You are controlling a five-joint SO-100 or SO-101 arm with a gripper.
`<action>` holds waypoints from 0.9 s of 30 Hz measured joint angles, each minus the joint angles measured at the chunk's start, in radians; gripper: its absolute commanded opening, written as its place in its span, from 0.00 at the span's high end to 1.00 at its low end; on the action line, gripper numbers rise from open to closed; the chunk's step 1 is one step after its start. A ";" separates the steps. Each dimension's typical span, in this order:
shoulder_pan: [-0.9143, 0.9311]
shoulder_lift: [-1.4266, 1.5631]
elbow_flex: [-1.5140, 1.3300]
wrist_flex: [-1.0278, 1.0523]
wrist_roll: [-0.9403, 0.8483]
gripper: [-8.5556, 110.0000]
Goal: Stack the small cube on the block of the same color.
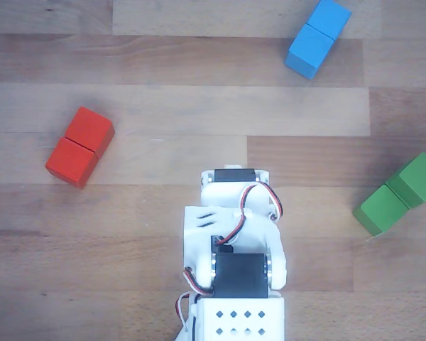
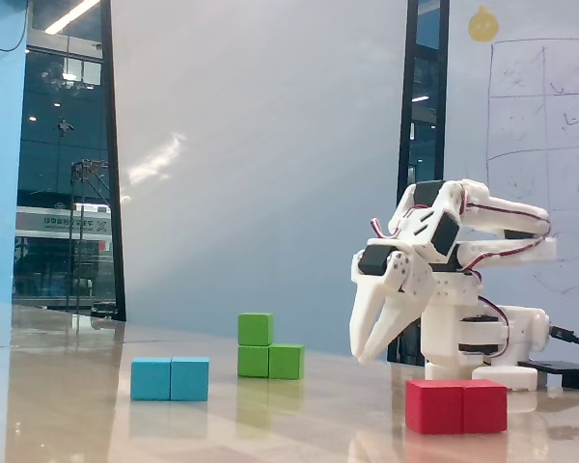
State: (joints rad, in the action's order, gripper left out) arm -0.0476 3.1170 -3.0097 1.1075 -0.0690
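Note:
In the fixed view the small cube [image 2: 256, 328], plain green, rests on the left half of the green block [image 2: 270, 362], whose seam shows across its middle. From above in the other view, the small cube [image 1: 419, 178] covers the block's far-right half and the block's bare half [image 1: 378, 210] shows beside it. My white gripper [image 2: 361, 357] hangs to the right of the stack, well apart from it. It points down just above the table with its fingers together and nothing between them. The folded arm [image 1: 234, 241] hides the fingers in the other view.
A red two-segment block [image 2: 456, 405] lies in front of the arm's base [image 2: 463, 347] and shows at the left as the red block [image 1: 79, 147] from above. A blue two-segment block [image 2: 170, 378] lies left of the green stack, with the same blue block [image 1: 318, 37] at the top right.

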 measured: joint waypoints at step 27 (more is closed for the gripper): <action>0.071 0.302 -0.055 0.192 0.000 0.93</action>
State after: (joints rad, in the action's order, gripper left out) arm 0.0230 3.4192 -3.0649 1.2993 -0.0690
